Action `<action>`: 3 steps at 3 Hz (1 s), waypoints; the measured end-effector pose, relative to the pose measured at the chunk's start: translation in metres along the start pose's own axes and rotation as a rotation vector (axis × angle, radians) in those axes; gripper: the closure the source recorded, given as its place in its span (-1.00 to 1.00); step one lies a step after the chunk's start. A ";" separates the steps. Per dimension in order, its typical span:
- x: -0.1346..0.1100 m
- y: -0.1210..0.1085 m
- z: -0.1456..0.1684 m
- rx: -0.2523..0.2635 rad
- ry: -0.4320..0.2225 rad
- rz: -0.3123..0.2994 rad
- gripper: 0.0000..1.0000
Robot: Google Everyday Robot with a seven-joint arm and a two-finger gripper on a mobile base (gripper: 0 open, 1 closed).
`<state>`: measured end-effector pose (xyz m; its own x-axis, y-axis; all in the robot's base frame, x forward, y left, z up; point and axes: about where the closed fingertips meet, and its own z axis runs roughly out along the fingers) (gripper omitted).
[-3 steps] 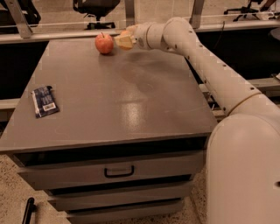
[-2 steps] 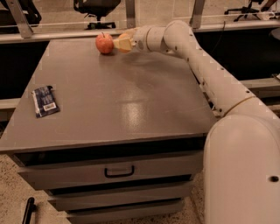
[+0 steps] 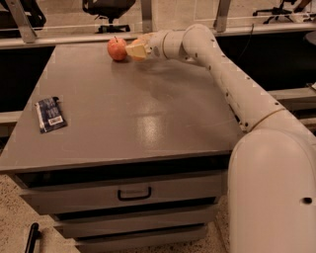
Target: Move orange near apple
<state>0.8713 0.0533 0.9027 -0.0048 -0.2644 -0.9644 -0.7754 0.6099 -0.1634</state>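
The apple [image 3: 117, 48], red-pink with a short dark stem, sits on the grey table [image 3: 128, 113] near its far edge. My gripper [image 3: 135, 50] reaches in from the right on the long white arm [image 3: 222, 69]. It is low over the tabletop, just right of the apple, almost touching it. The orange does not show as a separate thing; it is either hidden at the gripper or out of view.
A dark blue packet [image 3: 50, 113] lies near the table's left edge. Drawers [image 3: 133, 192] are below the front edge. A rail and office chairs [image 3: 106, 10] stand behind the table. The robot's white body [image 3: 274, 192] fills the lower right.
The gripper has edged slightly left and down, closer to the apple. The apple and packet have not moved.
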 end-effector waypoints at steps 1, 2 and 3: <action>0.000 0.002 0.003 -0.004 0.000 0.001 -0.25; 0.001 0.005 0.006 -0.010 0.001 0.002 -0.86; 0.002 0.007 0.008 -0.014 0.001 0.002 -1.00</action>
<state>0.8706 0.0632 0.8984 -0.0071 -0.2641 -0.9645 -0.7840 0.6002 -0.1586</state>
